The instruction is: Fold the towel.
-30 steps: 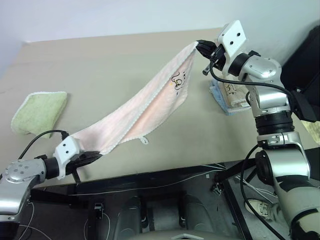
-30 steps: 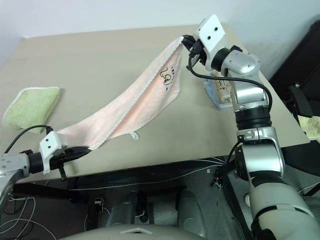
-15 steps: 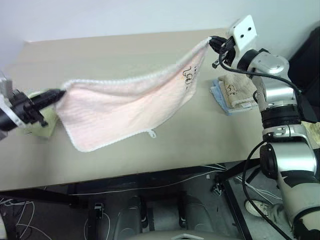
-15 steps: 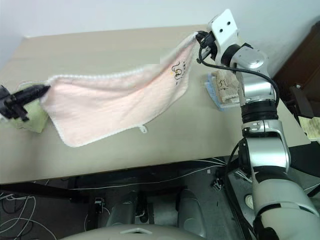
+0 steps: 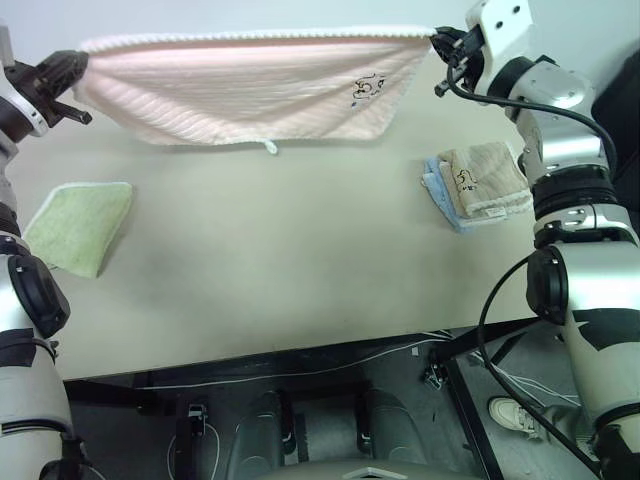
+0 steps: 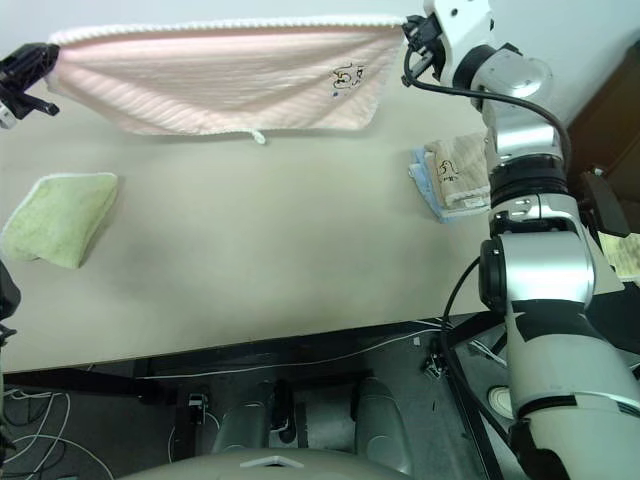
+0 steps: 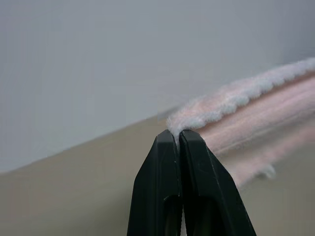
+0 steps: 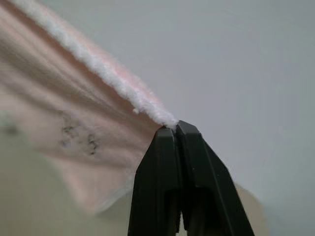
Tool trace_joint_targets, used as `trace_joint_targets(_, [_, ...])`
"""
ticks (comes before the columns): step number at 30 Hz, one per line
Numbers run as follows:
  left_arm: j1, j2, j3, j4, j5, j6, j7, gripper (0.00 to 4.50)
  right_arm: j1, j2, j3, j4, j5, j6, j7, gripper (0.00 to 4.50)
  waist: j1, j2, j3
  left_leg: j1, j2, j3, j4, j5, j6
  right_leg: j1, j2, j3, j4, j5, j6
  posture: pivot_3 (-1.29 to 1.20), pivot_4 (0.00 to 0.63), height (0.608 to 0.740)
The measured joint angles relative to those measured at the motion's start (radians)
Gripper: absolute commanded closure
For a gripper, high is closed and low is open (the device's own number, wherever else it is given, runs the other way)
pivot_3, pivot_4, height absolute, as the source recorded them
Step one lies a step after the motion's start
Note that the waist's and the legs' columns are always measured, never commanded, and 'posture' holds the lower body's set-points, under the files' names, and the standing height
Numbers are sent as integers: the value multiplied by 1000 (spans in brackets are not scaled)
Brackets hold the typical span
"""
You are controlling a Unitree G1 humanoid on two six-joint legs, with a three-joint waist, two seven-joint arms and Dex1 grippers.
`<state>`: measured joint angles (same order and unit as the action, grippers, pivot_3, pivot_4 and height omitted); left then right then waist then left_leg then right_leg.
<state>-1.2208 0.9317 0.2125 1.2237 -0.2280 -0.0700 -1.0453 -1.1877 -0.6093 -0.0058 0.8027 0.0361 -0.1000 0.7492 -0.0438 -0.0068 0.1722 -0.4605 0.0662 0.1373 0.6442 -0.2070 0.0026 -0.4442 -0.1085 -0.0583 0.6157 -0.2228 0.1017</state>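
**Towel stretched in the air**

While hanging spread above the surface (image 5: 300,260), stretching between both claws: the towel (image 5: 250,85). Clamping one top corner each, left claw (image 5: 78,68) and right claw (image 5: 437,40), fingers pressed together on the white edging. Lying on the surface below: green towel (image 5: 75,225), tan and blue towels (image 5: 478,185).
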Motion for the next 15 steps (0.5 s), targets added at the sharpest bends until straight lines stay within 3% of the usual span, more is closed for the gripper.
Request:
trace_joint_targets(9, [300,81,-62,-62,45,69,-379,4482,461,-163,-2,-545,139,290,247,4500,1,0,0,1,0,-2,5,-3,5,-1,-1,0,5,0,-1,0,150,740])
trace_joint_targets(15, [444,154,-62,-174,40,149,-470,4482,697,-272,-14,-855,260,469,347,4500,3,-2,1,1,0,-3,8,-4,6,-1,-4,0,10,-2,-5,0,150,740])
